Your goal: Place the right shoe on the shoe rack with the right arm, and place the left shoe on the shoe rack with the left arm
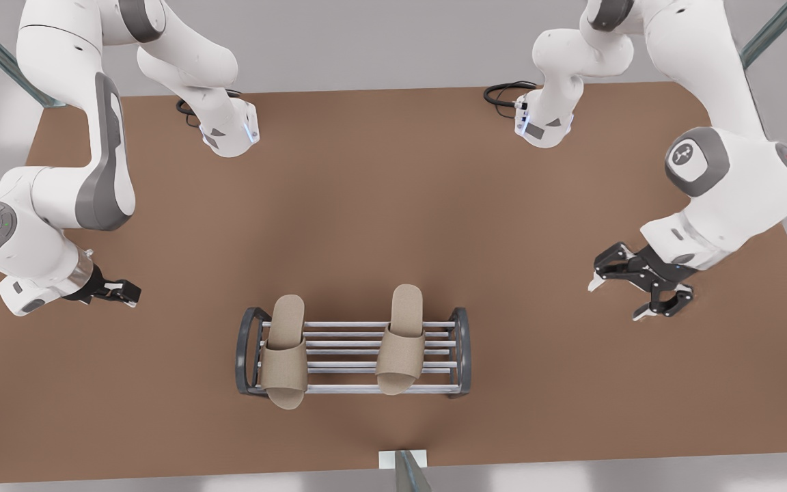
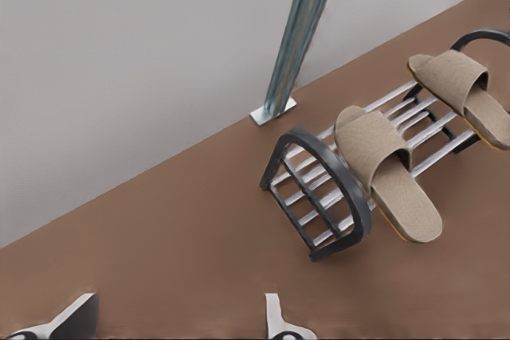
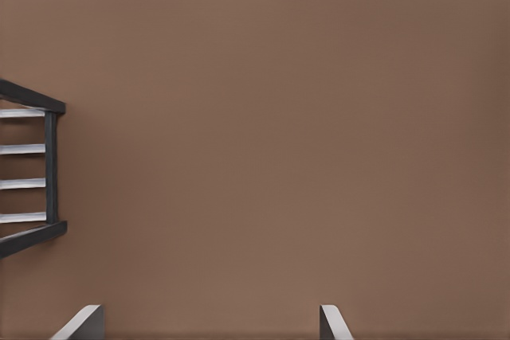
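The shoe rack [image 1: 352, 324] stands near the table's front edge with both beige slippers lying across its top bars, toes toward the front. The right shoe [image 1: 284, 355] lies at the front view's left end, its toe overhanging the rack. The left shoe [image 1: 400, 342] lies toward the other end. My left gripper [image 1: 617, 299] hovers open over bare table at the front view's right. Its wrist view shows the rack [image 2: 307, 197], the left shoe [image 2: 382, 165] and, farther off, the right shoe [image 2: 466, 89]. At the front view's left, my right gripper [image 1: 130, 294] is open and holds nothing; its wrist view catches the rack's end [image 3: 52, 165].
A metal post [image 1: 404, 471] rises at the middle of the table's front edge, just beyond the rack [image 2: 299, 37]. Black cables [image 1: 503, 92] lie by the arm bases at the back. Brown table stretches wide on both sides of the rack.
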`<state>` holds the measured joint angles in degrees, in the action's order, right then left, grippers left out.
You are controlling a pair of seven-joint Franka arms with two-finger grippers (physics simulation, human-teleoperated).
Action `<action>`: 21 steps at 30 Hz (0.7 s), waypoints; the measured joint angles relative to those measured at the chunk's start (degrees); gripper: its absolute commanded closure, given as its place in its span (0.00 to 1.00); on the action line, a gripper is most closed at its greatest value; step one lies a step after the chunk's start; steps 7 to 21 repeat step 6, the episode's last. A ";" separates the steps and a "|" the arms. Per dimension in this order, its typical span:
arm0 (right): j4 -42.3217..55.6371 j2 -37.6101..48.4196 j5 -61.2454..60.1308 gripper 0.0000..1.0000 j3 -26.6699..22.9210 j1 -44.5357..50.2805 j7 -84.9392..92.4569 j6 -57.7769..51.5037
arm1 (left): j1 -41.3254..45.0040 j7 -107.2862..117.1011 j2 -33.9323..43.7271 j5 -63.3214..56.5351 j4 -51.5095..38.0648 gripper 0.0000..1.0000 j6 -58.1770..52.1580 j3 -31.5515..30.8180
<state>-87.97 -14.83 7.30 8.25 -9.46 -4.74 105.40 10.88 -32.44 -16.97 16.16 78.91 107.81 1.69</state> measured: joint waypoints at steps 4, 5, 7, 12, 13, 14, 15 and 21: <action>0.09 0.03 0.03 0.00 0.00 -0.03 0.09 0.00 | 0.89 7.11 -1.60 -12.53 -3.65 0.00 -17.34 -2.39; 0.12 0.03 0.02 0.00 0.00 0.00 0.11 0.00 | 0.65 8.49 -2.22 -14.03 -5.04 0.00 -21.24 -2.53; 0.09 0.02 0.01 0.00 0.00 0.00 0.11 0.00 | 0.50 9.78 -2.78 -15.20 -5.93 0.00 -24.56 -2.42; 0.09 0.02 0.01 0.00 0.00 0.00 0.11 0.00 | 0.50 9.78 -2.78 -15.20 -5.93 0.00 -24.56 -2.42; 0.09 0.02 0.01 0.00 0.00 0.00 0.11 0.00 | 0.50 9.78 -2.78 -15.20 -5.93 0.00 -24.56 -2.42; 0.09 0.02 0.01 0.00 0.00 0.00 0.11 0.00 | 0.50 9.78 -2.78 -15.20 -5.93 0.00 -24.56 -2.42; 0.09 0.02 0.01 0.00 0.00 0.00 0.11 0.00 | 0.50 9.78 -2.78 -15.20 -5.93 0.00 -24.56 -2.42; 0.09 0.02 0.01 0.00 0.00 0.00 0.11 0.00 | 0.50 9.78 -2.78 -15.20 -5.93 0.00 -24.56 -2.42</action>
